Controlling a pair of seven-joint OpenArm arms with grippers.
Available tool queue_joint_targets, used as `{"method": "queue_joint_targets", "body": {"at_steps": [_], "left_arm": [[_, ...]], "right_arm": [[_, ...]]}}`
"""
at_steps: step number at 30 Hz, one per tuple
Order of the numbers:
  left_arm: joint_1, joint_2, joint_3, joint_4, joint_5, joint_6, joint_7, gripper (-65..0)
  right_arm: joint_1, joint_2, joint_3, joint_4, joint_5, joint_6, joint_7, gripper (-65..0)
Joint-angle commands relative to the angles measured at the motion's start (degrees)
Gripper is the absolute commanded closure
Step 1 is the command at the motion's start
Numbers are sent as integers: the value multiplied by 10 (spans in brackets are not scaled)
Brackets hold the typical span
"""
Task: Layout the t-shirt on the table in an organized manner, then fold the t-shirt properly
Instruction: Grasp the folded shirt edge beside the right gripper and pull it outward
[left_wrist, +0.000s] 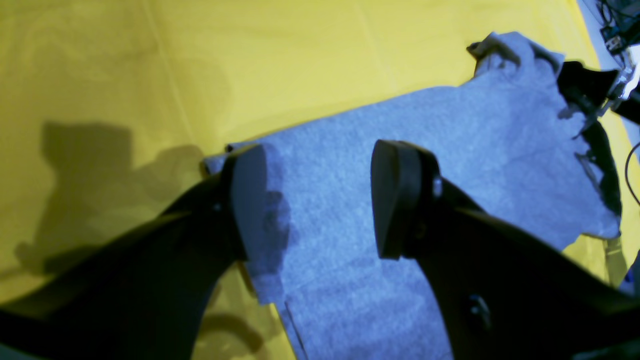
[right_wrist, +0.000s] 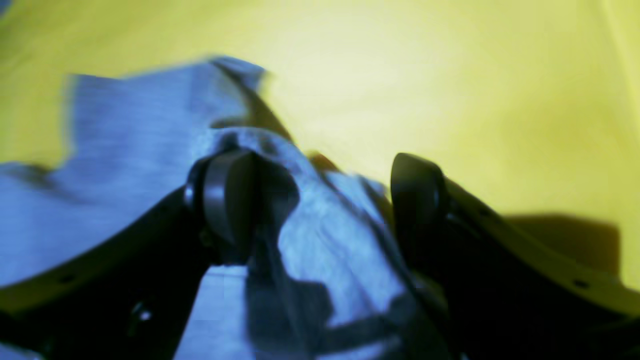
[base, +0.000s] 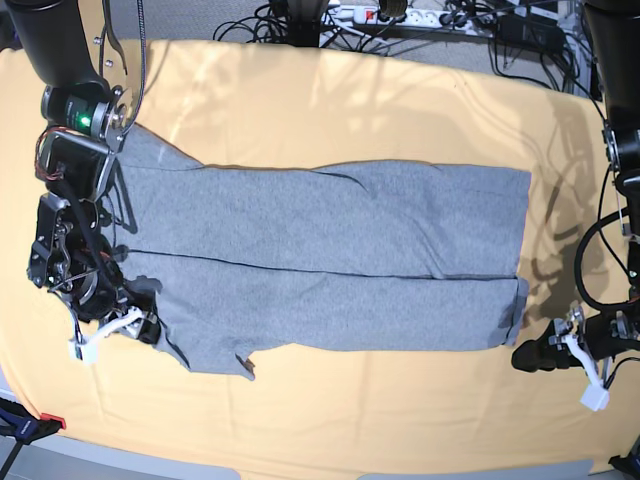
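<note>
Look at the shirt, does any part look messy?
Mostly neat: the t-shirt lies in a long folded strip on the table. Its end by the right end effector is rumpled, with a small flap poking out at the bottom edge.

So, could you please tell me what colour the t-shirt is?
The t-shirt is plain heather grey; the base view shows it best, as the wrist views tint it bluish.

Just cables (base: 300, 25) tangled behind the far edge, plus a white power strip (base: 385, 14) up there. Red-and-black clamp thing (base: 30, 425) near corner.
</note>
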Motion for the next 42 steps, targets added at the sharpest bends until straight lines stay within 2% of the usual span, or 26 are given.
{"method": "queue_joint_targets", "body": {"at_steps": [1, 4, 17, 19, 20, 22, 24, 25, 28, 33, 39, 41, 42], "left_arm": [[-21, -10, -4, 10, -14, -3, -13, -347], [-21, -10, -4, 10, -14, -3, -12, -347], [-21, -6, -4, 10, -20, -3, -17, -347], [-21, -7, -4, 10, -20, -3, -17, -347], [-21, -7, -4, 10, -20, -3, -17, -347], [-21, -7, -4, 10, -20, -3, -17, -347], [-21, -7, -4, 10, -20, -3, -17, -347], [-21, -7, -4, 10, -20, -3, -17, -347], [-21, -7, -4, 10, -20, -3, -17, -347], [-21, -7, -4, 10, -20, -3, -17, -347], [-21, -7, -4, 10, -20, -3, -17, -347], [-21, -7, -4, 10, -20, -3, -17, -347], [-21, -7, -4, 10, -20, -3, -17, -347]], "right_arm": [[33, 9, 2, 10, 21, 21, 10, -419], [57, 8, 2, 10, 44, 53, -5, -419], [53, 3, 1, 9, 10, 52, -6, -419], [52, 2, -5, 8, 7, 40, -5, -402], [52, 0, -11, 8, 5, 35, -4, -368], [52, -3, -29, 8, -8, 31, -3, -239], [52, -3, -54, 8, -28, 17, 18, -50], [54, -2, -63, 8, -45, 8, 31, 0], [64, -2, -71, 10, -82, -10, 55, 0], [95, -1, -71, 16, -86, -12, 61, 0], [129, -1, -71, 16, -131, -122, 62, 0], [136, -1, -71, 16, -130, -139, 62, 0], [139, -1, -71, 17, -128, -136, 63, 0]]}}
